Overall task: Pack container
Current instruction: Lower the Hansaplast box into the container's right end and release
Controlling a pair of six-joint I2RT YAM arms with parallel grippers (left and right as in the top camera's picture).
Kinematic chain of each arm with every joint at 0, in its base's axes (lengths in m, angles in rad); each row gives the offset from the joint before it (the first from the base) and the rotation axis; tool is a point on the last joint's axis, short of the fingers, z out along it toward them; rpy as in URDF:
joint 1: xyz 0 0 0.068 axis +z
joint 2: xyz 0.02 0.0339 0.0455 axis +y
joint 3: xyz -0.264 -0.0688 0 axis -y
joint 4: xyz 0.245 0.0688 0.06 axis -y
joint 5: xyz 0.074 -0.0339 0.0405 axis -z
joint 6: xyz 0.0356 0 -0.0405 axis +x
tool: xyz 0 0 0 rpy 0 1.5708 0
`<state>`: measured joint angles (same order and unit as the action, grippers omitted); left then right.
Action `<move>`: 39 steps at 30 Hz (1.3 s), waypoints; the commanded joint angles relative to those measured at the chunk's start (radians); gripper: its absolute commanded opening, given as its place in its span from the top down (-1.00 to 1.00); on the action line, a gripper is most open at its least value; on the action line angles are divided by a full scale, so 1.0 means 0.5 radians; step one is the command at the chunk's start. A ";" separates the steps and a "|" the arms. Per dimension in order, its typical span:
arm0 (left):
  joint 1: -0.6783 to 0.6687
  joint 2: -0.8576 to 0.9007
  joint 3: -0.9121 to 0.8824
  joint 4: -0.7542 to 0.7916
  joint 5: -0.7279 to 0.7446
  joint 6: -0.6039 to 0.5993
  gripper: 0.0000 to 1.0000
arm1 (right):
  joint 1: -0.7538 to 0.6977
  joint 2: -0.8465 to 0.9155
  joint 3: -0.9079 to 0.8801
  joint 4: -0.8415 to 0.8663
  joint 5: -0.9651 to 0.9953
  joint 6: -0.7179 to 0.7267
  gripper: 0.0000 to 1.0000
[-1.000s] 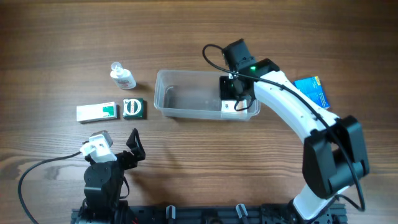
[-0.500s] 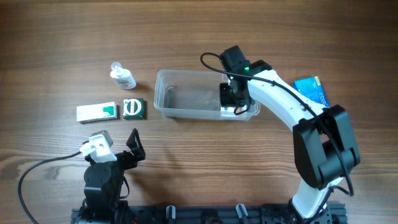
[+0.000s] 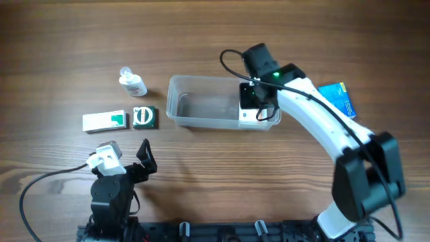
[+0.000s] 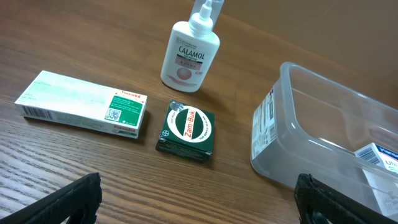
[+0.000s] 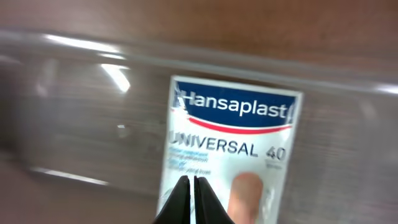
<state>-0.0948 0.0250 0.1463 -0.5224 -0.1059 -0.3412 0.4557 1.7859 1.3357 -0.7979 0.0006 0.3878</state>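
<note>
The container is a clear plastic tub at the table's middle; it also shows in the left wrist view and the right wrist view. A white Hansaplast plaster box lies flat in its right end. My right gripper hovers just over that box with its fingers pressed together and nothing between them. My left gripper is open and empty near the front edge, well short of the container.
Left of the container lie a Calamol bottle, a dark green Zam-Buk box and a long white-and-green box. A blue box lies to the right of the container.
My right arm swung a little left over the container's right end and came back. The left arm and the loose items have not moved.
</note>
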 commanded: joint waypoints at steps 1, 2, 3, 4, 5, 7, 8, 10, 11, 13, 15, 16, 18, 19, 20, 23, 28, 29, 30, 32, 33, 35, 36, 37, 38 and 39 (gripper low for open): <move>0.016 -0.018 -0.005 0.006 0.017 0.040 -1.00 | 0.005 -0.078 0.024 0.025 -0.011 0.027 0.91; 0.016 -0.018 -0.005 0.006 0.016 0.040 -0.99 | 0.005 -0.064 0.022 0.033 -0.011 0.033 0.91; 0.016 -0.018 -0.005 0.006 0.017 0.040 -1.00 | 0.010 -0.045 0.022 0.042 -0.013 0.052 0.92; 0.016 -0.018 -0.005 0.006 0.016 0.040 -1.00 | 0.012 -0.029 0.021 0.047 -0.013 0.070 0.91; 0.016 -0.018 -0.005 0.006 0.016 0.040 -1.00 | 0.018 -0.005 0.021 0.053 -0.031 0.073 0.91; 0.016 -0.018 -0.005 0.006 0.016 0.040 -1.00 | 0.027 0.048 0.021 0.073 -0.076 0.077 0.91; 0.016 -0.018 -0.005 0.006 0.016 0.040 -1.00 | 0.034 0.077 0.021 0.082 -0.086 0.076 0.91; 0.016 -0.018 -0.005 0.006 0.016 0.040 -0.99 | 0.044 0.133 0.021 0.094 -0.088 0.079 0.92; 0.016 -0.018 -0.005 0.006 0.016 0.040 -0.99 | 0.047 0.146 0.021 0.096 -0.089 0.079 0.91; 0.016 -0.018 -0.005 0.006 0.016 0.040 -1.00 | 0.048 0.153 0.021 0.115 -0.114 0.068 0.92; 0.016 -0.018 -0.005 0.006 0.016 0.040 -1.00 | 0.048 0.153 0.021 0.131 -0.135 0.055 0.91; 0.016 -0.018 -0.005 0.006 0.016 0.040 -0.99 | 0.048 0.153 0.021 0.131 -0.140 0.036 0.91; 0.016 -0.018 -0.005 0.006 0.016 0.040 -1.00 | 0.048 0.159 0.021 0.131 -0.139 0.006 0.91; 0.016 -0.018 -0.005 0.006 0.016 0.040 -0.99 | 0.048 0.167 0.021 0.131 -0.143 0.010 0.92; 0.016 -0.018 -0.005 0.006 0.017 0.040 -1.00 | 0.048 0.175 0.021 0.134 -0.157 0.008 0.91; 0.016 -0.018 -0.005 0.006 0.017 0.040 -0.99 | 0.048 0.217 0.021 0.155 -0.179 0.008 0.91; 0.016 -0.018 -0.005 0.006 0.017 0.040 -0.99 | 0.061 0.289 0.021 0.205 -0.262 -0.043 0.91; 0.016 -0.018 -0.005 0.006 0.016 0.040 -1.00 | 0.061 0.297 0.021 0.201 -0.218 -0.039 0.91; 0.016 -0.018 -0.005 0.006 0.016 0.040 -0.99 | 0.058 0.297 0.021 0.198 -0.186 -0.035 0.91; 0.016 -0.018 -0.005 0.006 0.016 0.040 -0.99 | 0.057 0.297 0.021 0.192 -0.146 -0.037 0.91; 0.016 -0.018 -0.005 0.006 0.016 0.040 -1.00 | 0.057 0.297 0.021 0.177 -0.126 -0.037 0.91; 0.016 -0.018 -0.005 0.006 0.016 0.040 -0.99 | 0.057 0.297 0.021 0.140 -0.053 -0.034 0.91; 0.016 -0.018 -0.005 0.006 0.016 0.040 -1.00 | 0.057 0.297 0.021 0.114 0.001 -0.033 0.91; 0.016 -0.018 -0.005 0.006 0.016 0.040 -1.00 | 0.057 0.296 0.021 0.084 0.062 -0.021 0.91; 0.016 -0.018 -0.005 0.006 0.016 0.040 -0.99 | 0.057 0.296 0.021 0.073 0.077 -0.025 0.91; 0.016 -0.018 -0.005 0.006 0.017 0.040 -0.99 | 0.057 0.296 0.021 0.066 0.092 -0.047 0.91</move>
<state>-0.0948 0.0250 0.1463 -0.5224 -0.1059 -0.3412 0.4782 1.9190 1.3376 -0.7486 -0.0418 0.3866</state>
